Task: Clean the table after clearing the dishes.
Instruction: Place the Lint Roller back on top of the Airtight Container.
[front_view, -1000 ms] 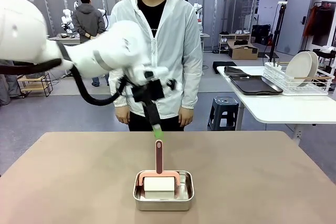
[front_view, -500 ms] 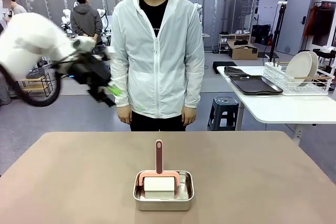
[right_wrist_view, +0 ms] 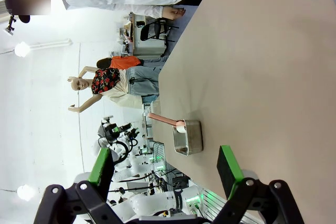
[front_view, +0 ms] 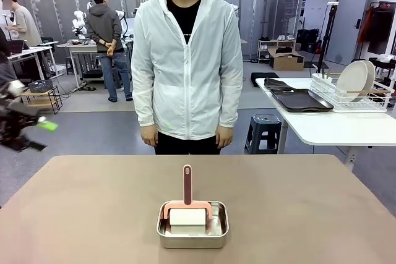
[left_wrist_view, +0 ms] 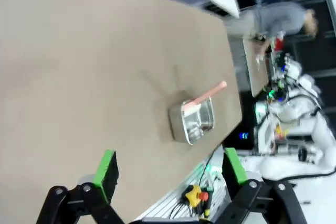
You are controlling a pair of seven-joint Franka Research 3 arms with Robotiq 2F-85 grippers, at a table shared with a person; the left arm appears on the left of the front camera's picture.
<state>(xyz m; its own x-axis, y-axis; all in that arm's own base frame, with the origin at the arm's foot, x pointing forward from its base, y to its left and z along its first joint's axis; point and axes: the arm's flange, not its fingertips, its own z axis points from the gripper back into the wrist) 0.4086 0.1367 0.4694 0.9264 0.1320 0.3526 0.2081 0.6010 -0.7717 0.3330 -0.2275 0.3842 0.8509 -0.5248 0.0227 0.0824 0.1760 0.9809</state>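
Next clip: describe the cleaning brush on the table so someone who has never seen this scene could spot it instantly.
Start at the large tan-brown table in front of the standing person. Near its closer edge, at the middle, sits a small rectangular steel pan. The brush rests in that pan: a white block with a salmon-pink handle sticking up toward the person.

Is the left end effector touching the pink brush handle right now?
Apart. In the front view the left end effector hangs off the table's left edge, far from the brush handle in the steel pan. Left wrist view shows open jaws, nothing between.
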